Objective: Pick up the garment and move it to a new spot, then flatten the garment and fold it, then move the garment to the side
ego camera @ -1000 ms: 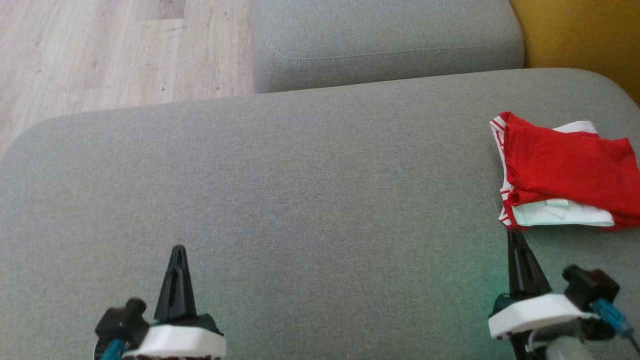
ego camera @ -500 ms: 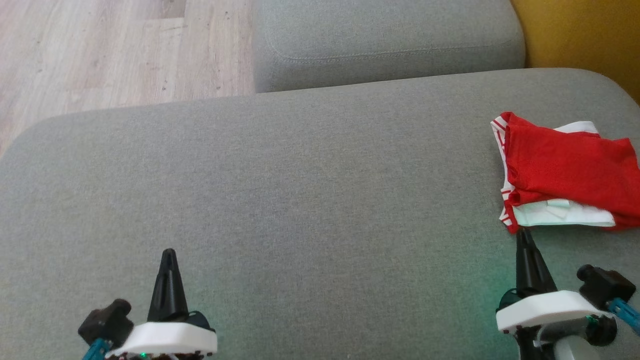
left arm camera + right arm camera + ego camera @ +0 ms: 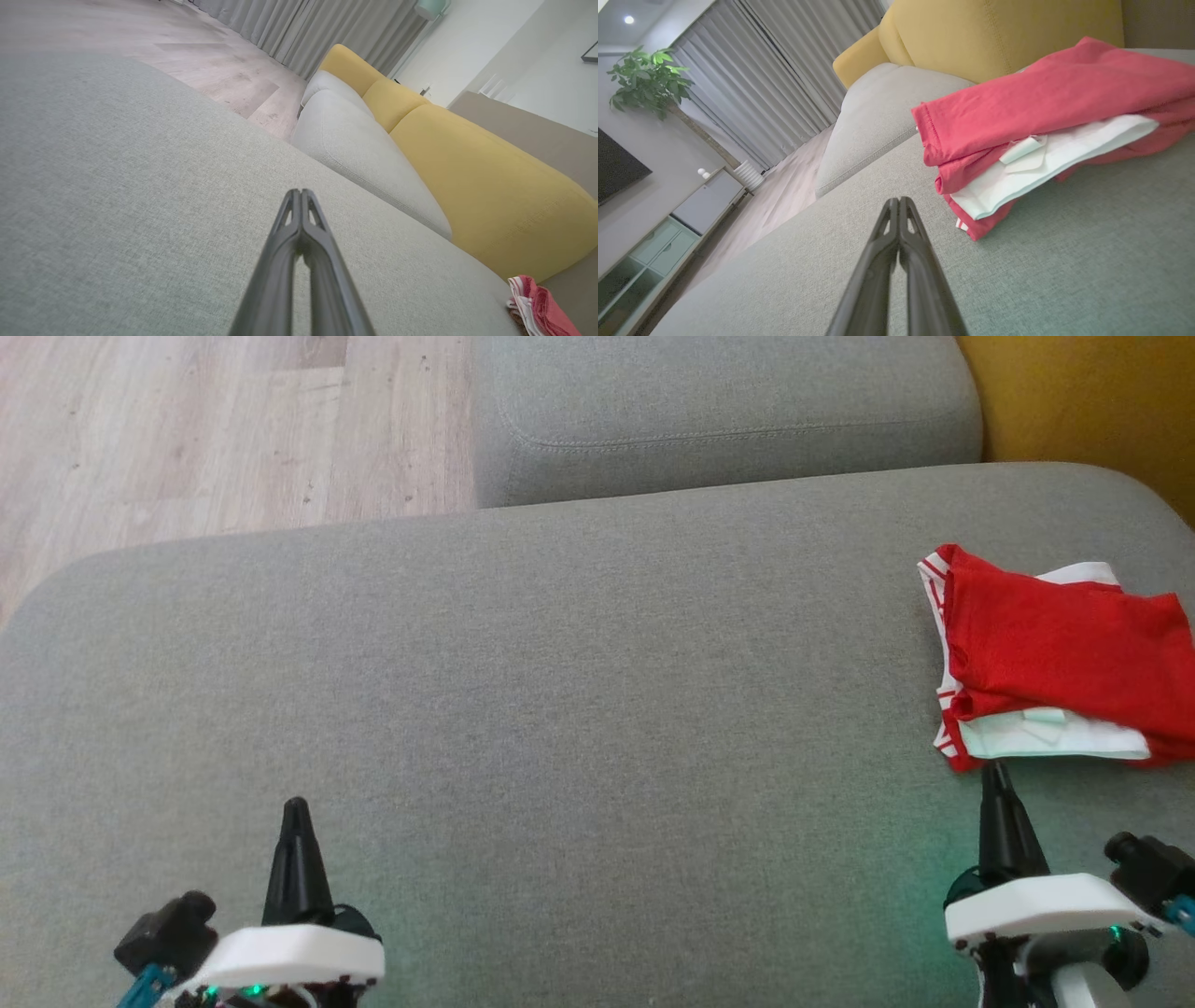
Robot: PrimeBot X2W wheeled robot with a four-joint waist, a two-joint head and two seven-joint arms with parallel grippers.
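Drawn back, left gripper (image 3: pixel 296 803), right gripper (image 3: pixel 996 767) (both pinched closed), folded garment (image 3: pixel 1055 653) on sofa (image 3: pixel 560 663)

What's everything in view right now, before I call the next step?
garment: one, red with white trim, folded at the right side of the near seat cushion, held by nothing
near seat cushion: one, grey, under both arms
far seat cushion: one, grey, beyond the near one
backrest cushions: at least two, yellow, behind the seats
floor: one, pale wood, beyond the sofa
curtains: one run, grey, far wall
plant: one, green, beside the curtains
cabinet: one, pale, low, along the wall
left end effector: one, dark fingers, shut and empty, lower left
right end effector: one, dark fingers, shut and empty, just short of the garment
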